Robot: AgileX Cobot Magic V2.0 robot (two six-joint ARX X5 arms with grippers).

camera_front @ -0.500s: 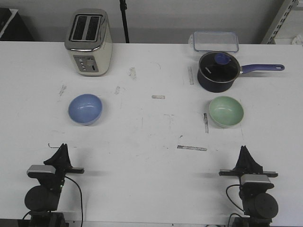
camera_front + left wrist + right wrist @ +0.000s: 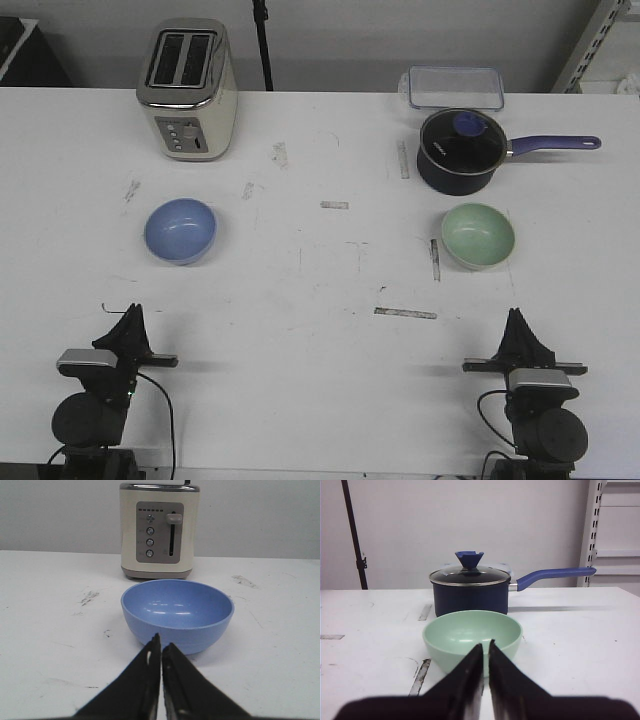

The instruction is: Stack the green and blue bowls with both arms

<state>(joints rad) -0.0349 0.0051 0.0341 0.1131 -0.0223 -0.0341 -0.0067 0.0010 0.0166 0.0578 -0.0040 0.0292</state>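
The light blue bowl (image 2: 181, 230) stands upright on the left half of the white table, and it fills the left wrist view (image 2: 177, 612) just beyond the fingertips. The pale green bowl (image 2: 478, 235) stands on the right half, seen close in the right wrist view (image 2: 472, 636). My left gripper (image 2: 131, 313) rests near the table's front edge, short of the blue bowl, shut and empty (image 2: 161, 642). My right gripper (image 2: 516, 317) rests near the front edge, short of the green bowl, shut and empty (image 2: 486, 645).
A cream toaster (image 2: 188, 88) stands behind the blue bowl. A dark blue lidded saucepan (image 2: 458, 150) with a long handle stands right behind the green bowl, and a clear plastic box (image 2: 453, 88) lies behind that. Tape marks dot the table.
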